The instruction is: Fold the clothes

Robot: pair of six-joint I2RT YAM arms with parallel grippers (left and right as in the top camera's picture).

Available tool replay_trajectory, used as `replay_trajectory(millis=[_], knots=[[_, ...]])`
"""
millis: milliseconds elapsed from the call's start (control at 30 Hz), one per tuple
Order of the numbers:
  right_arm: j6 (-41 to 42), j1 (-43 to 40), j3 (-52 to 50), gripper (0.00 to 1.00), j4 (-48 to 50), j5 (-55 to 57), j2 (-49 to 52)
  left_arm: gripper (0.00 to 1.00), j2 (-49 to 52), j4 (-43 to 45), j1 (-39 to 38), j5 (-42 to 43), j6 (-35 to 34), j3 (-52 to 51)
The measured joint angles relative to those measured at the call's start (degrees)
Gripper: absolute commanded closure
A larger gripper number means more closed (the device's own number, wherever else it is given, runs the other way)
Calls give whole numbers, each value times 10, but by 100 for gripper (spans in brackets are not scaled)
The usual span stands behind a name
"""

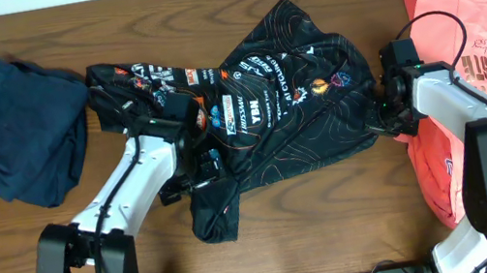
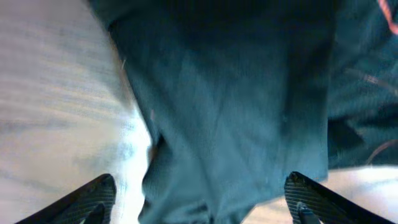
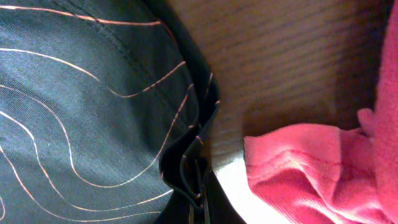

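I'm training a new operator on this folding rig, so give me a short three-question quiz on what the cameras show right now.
1. True or false: the left gripper stands open over the black jersey.
2. Which item lies at the left arm's end of the table? A. a white towel B. the navy garment C. a striped sock
3. In a few words: what is the right gripper shut on, and what lies just beside it?

Key
1. True.
2. B.
3. The edge of the black jersey, with the coral-pink T-shirts just beside it.
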Motion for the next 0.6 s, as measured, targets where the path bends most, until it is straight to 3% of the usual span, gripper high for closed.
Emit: replay_trajectory(millis=[133, 233, 300, 400, 600], knots=[[-4, 0, 0, 99, -5, 3, -3, 31, 7, 53, 0, 0, -8, -17], [-5, 0, 0, 99, -6, 5, -3, 32, 15, 87, 0, 8, -7, -29], [-5, 0, 0, 99, -9, 7, -3, 48, 26, 104, 0, 12, -9, -32], [-6, 0, 0, 99, -17, 7, -4, 94, 43, 125, 0, 16, -11, -35], [-10, 0, 0, 99, -23, 9, -5, 94, 47, 96, 1, 16, 0, -26]])
